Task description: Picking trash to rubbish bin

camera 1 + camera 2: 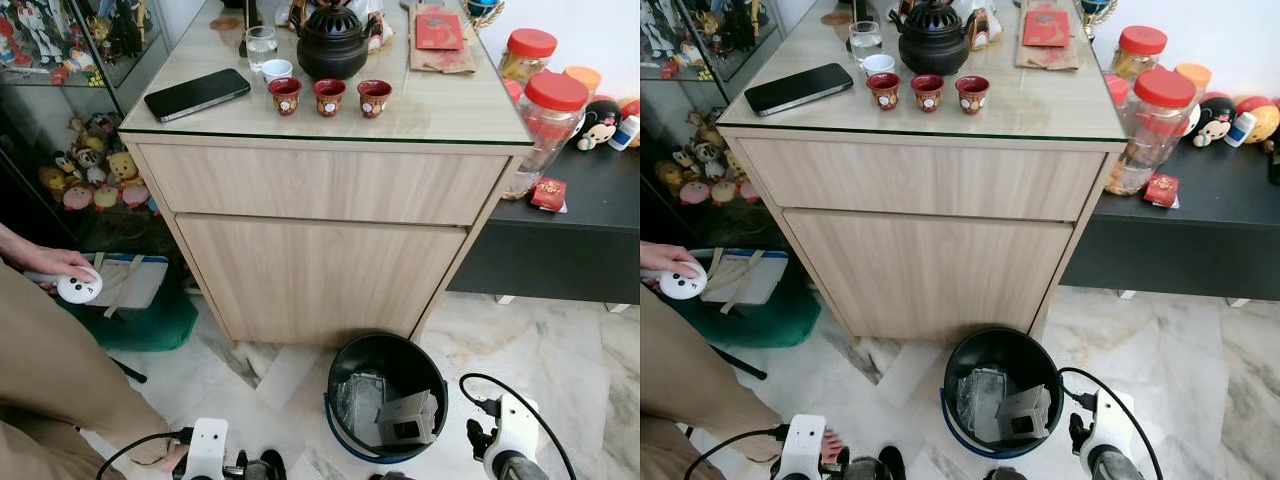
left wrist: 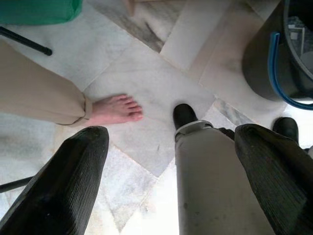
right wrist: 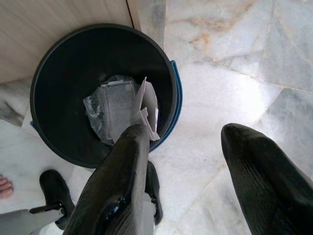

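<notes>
Right wrist view: black rubbish bin (image 3: pixel 58 63) on marble floor (image 3: pixel 234 73) held clear plastic packaging (image 3: pixel 110 110) and white paper (image 3: pixel 149 107).
Right gripper (image 3: pixel 193 181) and left gripper (image 2: pixel 171 181) both hung wide open, holding nothing.

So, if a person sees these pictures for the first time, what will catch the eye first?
Probably the black rubbish bin on the marble floor before the wooden cabinet, with clear plastic and paper trash inside. Next, the dark teapot and three red cups on the cabinet top. The right gripper hangs open beside the bin.
</notes>
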### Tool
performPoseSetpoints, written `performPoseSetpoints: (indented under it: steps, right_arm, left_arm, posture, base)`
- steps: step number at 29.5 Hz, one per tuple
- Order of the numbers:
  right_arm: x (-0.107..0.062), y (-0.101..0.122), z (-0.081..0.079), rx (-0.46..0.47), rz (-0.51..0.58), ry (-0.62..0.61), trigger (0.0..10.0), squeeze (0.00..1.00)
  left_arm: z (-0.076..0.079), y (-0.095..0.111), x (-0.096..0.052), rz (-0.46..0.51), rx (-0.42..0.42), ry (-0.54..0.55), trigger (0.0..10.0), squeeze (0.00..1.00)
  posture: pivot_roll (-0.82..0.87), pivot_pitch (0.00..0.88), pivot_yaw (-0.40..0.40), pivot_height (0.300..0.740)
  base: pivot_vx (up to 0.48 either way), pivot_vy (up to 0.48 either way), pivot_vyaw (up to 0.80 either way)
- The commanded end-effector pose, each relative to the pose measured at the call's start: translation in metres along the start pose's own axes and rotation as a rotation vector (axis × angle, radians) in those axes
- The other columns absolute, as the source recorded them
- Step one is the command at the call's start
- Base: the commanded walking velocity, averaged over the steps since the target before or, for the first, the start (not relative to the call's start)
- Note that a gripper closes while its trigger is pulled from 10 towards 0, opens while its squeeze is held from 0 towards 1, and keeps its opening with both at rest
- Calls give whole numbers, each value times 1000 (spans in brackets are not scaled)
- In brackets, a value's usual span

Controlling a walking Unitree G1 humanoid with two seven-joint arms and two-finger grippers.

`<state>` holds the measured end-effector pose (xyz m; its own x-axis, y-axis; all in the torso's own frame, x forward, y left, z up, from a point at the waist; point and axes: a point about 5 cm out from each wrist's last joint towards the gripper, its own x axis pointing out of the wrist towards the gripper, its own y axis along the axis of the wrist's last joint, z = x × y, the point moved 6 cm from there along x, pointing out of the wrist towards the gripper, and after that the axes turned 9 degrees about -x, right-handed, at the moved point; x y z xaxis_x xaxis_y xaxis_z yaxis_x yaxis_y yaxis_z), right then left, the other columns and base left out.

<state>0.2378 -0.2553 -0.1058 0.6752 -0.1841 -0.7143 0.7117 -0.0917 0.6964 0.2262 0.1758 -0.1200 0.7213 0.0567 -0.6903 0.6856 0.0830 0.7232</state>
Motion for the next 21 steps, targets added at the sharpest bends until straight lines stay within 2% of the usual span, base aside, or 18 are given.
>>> performPoseSetpoints:
  steps: [1, 16, 21]
  right_arm:
    - [-1, -6, 2, 23, -10, -8, 10000, 0]
    - [-8, -28, 21, 37, -71, -56, 10000, 0]
    - [-9, -29, 23, 41, -75, -63, 10000, 0]
  left_arm:
    - [-6, -12, -3, -38, -9, 23, 10000, 0]
    - [-4, -26, -6, -98, 25, 18, 10000, 0]
    - [-2, -25, -6, -94, -4, 16, 10000, 0]
  posture:
    - [-70, 134, -6, 740]
    - [-83, 103, 4, 740]
    - [-87, 103, 4, 740]
  base:
    - [0, 0, 0]
    - [0, 0, 0]
    - [0, 0, 0]
